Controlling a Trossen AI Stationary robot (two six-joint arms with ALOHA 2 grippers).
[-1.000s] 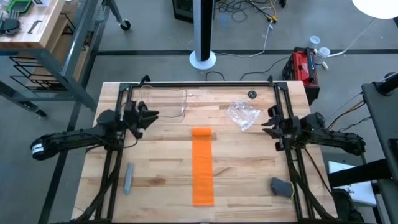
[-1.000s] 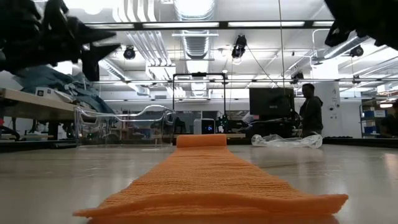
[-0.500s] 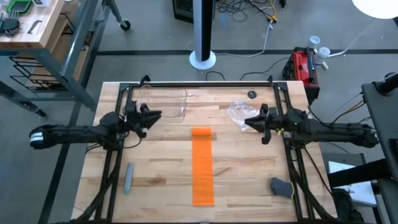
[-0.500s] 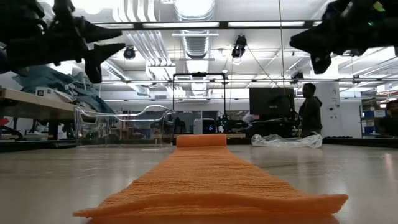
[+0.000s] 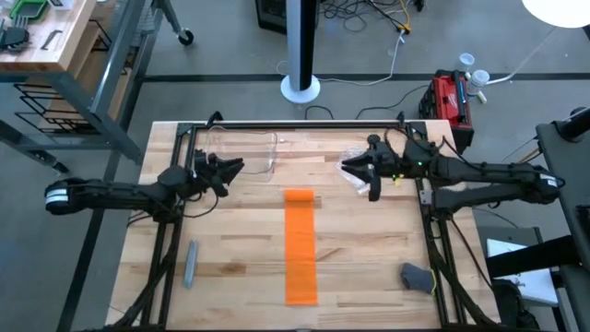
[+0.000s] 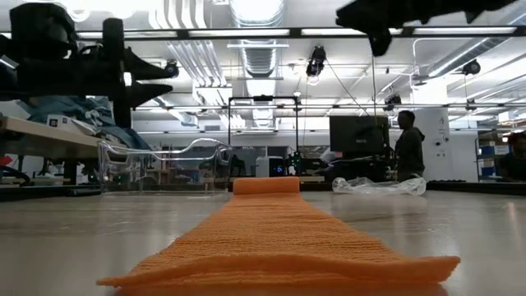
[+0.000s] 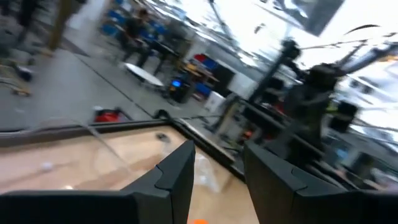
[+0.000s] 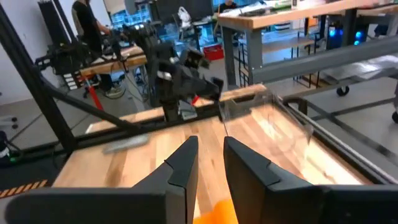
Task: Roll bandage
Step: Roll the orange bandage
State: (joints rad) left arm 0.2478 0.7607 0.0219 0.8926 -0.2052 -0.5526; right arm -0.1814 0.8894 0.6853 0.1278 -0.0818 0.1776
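Barely begun: the bandage (image 5: 300, 247) lies flat, only its twelve-o'clock end rolled. Left gripper (image 5: 232, 170), at ten o'clock, and right gripper (image 5: 354, 170), at one o'clock, hover narrowly parted, empty.

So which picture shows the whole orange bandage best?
The high view: the bandage lies there as one full strip with its rolled far end. The low view sees it foreshortened, from the near end. Each wrist view catches only an orange sliver.

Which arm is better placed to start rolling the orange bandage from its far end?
Probably the right. Its pincer hovers nearer the bandage's rolled far end than the left pincer, though neither touches it. Both are open and raised above the table.
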